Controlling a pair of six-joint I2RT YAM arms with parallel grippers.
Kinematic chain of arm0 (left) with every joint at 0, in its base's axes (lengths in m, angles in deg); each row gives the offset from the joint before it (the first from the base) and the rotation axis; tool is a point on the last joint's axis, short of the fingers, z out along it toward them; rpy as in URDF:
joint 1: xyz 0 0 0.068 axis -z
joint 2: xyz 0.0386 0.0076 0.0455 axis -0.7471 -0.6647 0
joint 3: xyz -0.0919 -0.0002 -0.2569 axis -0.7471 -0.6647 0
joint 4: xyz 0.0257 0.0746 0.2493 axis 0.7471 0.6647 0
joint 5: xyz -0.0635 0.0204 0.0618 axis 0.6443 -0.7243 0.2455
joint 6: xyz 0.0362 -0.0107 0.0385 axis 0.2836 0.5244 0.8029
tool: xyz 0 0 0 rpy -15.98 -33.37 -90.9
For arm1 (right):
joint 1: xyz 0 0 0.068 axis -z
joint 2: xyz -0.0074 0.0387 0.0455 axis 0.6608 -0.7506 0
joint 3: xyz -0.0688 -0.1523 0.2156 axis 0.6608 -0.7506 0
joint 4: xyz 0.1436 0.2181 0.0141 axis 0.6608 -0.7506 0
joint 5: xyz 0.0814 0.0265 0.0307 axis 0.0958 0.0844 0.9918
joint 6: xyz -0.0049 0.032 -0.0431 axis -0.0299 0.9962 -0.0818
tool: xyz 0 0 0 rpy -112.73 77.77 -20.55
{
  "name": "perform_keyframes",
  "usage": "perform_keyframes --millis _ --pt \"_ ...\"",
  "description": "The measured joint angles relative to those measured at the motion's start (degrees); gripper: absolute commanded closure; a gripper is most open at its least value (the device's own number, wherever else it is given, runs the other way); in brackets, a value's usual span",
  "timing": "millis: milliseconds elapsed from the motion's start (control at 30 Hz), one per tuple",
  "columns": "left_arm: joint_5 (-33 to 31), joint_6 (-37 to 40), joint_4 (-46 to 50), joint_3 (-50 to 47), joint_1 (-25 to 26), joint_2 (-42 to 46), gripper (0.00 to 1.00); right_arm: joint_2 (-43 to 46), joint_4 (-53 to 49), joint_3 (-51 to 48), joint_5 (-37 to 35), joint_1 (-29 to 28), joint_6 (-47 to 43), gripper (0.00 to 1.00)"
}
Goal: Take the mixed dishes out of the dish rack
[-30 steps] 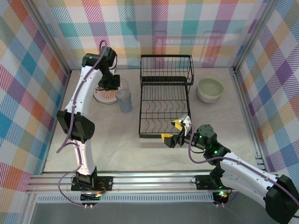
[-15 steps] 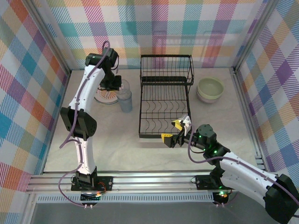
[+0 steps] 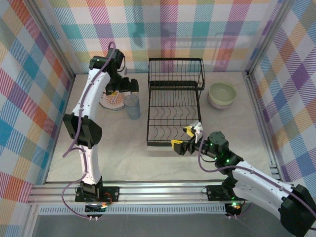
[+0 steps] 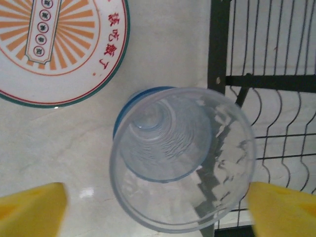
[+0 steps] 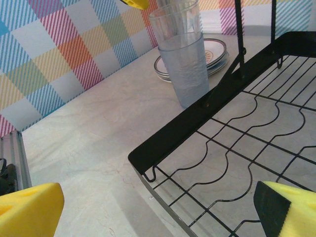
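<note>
The left gripper [image 4: 155, 212] has its jaws spread wide and grips nothing. One blunt yellow pad [image 4: 30, 210] sits at the 7 o'clock corner of the left wrist view and the other at 5 o'clock. Between them, seen from straight above, is the round mouth of the glasses [image 4: 182, 158]. These are clear, bluish, thin-walled tumblers nested one inside another, with faint rings on the inner wall, and they stand upright on the table. Bare table lies between the left-hand pad and the rim. The right-hand pad's edge meets the rim in that view, and I cannot tell whether they touch.

At 10 o'clock from the glasses lies the plate [image 4: 54, 44], flat and glossy white with orange rays and a dark green rim line. The right wrist view shows it on top of a low stack. A narrow strip of table separates the plate from the glasses. At 3 o'clock the glasses stand just beside the rack [image 3: 173, 111], a black wire frame with wavy slot dividers and a raised basket at its far end.

The right gripper [image 3: 183, 138] is open too and holds nothing. Its yellow pads are wide apart at the rack's near edge, towards the right corner.

At 3 o'clock from the rack, only a small gap away, sit the bowls [image 3: 222, 93], a smooth pale green one nested in a lavender one. The table [image 3: 123, 153] is pale, matt and stone-like, with open room at 6 o'clock of the rack and the glasses. Plaid walls [image 3: 29, 98] close in the sides.
</note>
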Motion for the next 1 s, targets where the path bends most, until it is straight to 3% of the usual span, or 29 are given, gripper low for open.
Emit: perform_keyframes --millis 100,267,500,700,833,1000 --pt "0.59 -0.17 -2.99 -3.06 0.0 4.5 0.0 1.66 -1.2 0.0 -1.64 0.0 0.0 0.01" --pt "2.73 -1.25 -10.38 -16.55 0.0 20.41 0.0 5.86 -7.45 0.5 -6.54 0.0 0.63 0.01" --pt "3.52 -3.02 -26.08 -43.34 -0.04 50.62 0.0 15.45 -22.4 9.22 -17.49 0.13 3.04 0.01" --pt "-2.16 -5.53 -38.49 -68.02 -0.13 72.24 0.0 19.43 -30.29 15.58 -27.23 2.36 -0.17 0.01" --pt "-7.21 -6.64 -45.18 -81.59 -0.17 75.06 0.0 18.08 -32.33 15.52 -32.39 8.5 -2.97 0.01" --pt "-13.46 -6.78 -55.95 -95.38 -0.2 74.25 0.0 12.92 -32.33 13.4 -32.39 23.3 -2.78 0.01"
